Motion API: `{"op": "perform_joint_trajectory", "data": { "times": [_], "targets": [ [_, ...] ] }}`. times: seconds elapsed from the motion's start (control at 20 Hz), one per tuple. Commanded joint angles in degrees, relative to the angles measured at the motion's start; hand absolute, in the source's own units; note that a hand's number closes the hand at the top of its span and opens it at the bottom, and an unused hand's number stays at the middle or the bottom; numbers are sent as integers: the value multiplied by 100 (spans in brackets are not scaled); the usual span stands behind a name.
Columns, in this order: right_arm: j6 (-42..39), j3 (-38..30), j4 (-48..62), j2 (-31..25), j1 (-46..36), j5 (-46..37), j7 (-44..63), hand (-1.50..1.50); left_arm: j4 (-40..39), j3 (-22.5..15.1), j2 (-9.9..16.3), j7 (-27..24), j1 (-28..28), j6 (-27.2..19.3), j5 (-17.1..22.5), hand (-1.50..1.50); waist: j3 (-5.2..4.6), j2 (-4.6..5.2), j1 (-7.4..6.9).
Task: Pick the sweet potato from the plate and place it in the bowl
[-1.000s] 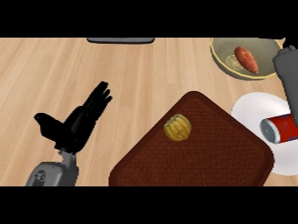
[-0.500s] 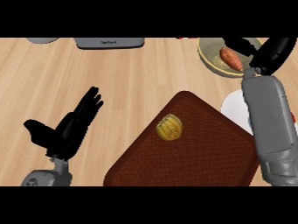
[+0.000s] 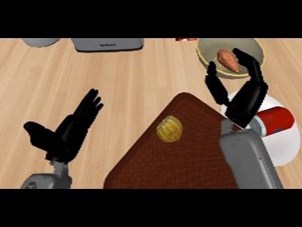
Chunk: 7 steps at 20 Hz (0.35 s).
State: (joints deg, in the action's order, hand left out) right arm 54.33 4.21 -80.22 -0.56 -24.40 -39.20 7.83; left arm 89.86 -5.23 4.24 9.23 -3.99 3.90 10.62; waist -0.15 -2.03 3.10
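The counter [image 3: 114, 84] is lit evenly and brightly, with no single light source to be made out and no glare on the wood. Hardly any cast shadow is seen beneath the left hand [image 3: 65, 133] or the right hand [image 3: 245, 95], whose black surfaces are rendered almost without shading. The edges of things are shown slightly soft throughout. No bending of lines is noticed toward the borders.
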Motion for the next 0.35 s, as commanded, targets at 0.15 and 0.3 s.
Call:
{"op": "perform_joint_trajectory", "data": {
  "times": [0.15,0.3],
  "targets": [
    [1174,2246,-1103,54,2224,-332,540,150,19,70,100,-38,28,105,55,0,1,42,-31],
    [1522,3318,-1151,54,3224,-380,607,150,70,6,-30,-24,-19,54,77,0,9,80,-56]
  ]
}}
